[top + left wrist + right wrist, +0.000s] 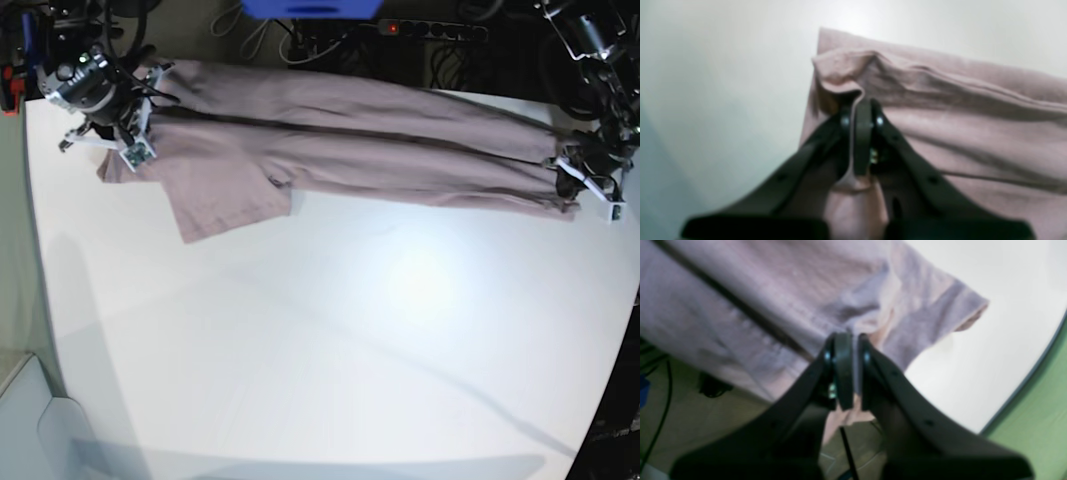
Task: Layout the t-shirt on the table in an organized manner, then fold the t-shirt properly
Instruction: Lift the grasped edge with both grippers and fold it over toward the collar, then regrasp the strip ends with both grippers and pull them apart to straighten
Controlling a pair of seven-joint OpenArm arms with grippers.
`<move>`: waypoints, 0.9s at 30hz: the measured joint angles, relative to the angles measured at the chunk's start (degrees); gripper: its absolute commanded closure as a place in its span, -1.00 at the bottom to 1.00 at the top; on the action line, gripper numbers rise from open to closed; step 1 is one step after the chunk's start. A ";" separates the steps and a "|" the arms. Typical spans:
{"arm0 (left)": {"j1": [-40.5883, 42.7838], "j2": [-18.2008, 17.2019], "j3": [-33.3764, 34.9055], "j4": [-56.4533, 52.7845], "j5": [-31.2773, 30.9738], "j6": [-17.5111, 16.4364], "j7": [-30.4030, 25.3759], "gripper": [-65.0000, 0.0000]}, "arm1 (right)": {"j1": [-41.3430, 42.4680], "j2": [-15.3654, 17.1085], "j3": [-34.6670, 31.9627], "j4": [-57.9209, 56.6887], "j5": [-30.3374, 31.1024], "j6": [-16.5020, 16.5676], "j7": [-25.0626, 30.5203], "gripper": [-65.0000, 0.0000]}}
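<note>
- Left wrist view: I see my left pincer [861,113] closed on the t-shirt [967,133]. A fold of the mauve cloth stands pinched between the two dark fingers, and more cloth comes down between them toward the camera. The rest of the shirt lies to the right on the white bench [723,83], with long wrinkles and a hem line. The picture is blurred, so I cannot tell which part of the shirt this edge is.
- Right wrist view: my right pincer [850,353] is also closed on the t-shirt [773,283], and a thin layer of cloth passes between the fingers. One short sleeve [950,310] spreads to the right over the bench [990,350]. Lower left I see the floor with some cables [660,420].
- Base view: the t-shirt [380,150] is stretched as a long band along the far edge of the bench [350,350]. The right pincer [135,150] holds the end on the picture's left, the left pincer [580,185] holds the end on the picture's right. One sleeve [225,200] lies flat toward me near the right pincer.
</note>
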 measured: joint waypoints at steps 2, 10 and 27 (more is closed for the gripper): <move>0.00 0.00 0.00 -0.02 0.09 0.00 -0.09 0.98 | -0.13 -0.04 -0.17 -0.52 0.20 0.68 0.07 1.00; -0.66 -0.20 0.00 -0.13 0.44 -0.02 0.55 0.98 | 3.61 0.09 -0.24 -9.40 0.44 0.98 0.70 1.00; -0.83 0.13 0.00 -0.24 0.42 -0.02 0.22 0.98 | 20.59 3.19 -2.05 -26.95 4.46 1.60 4.61 0.20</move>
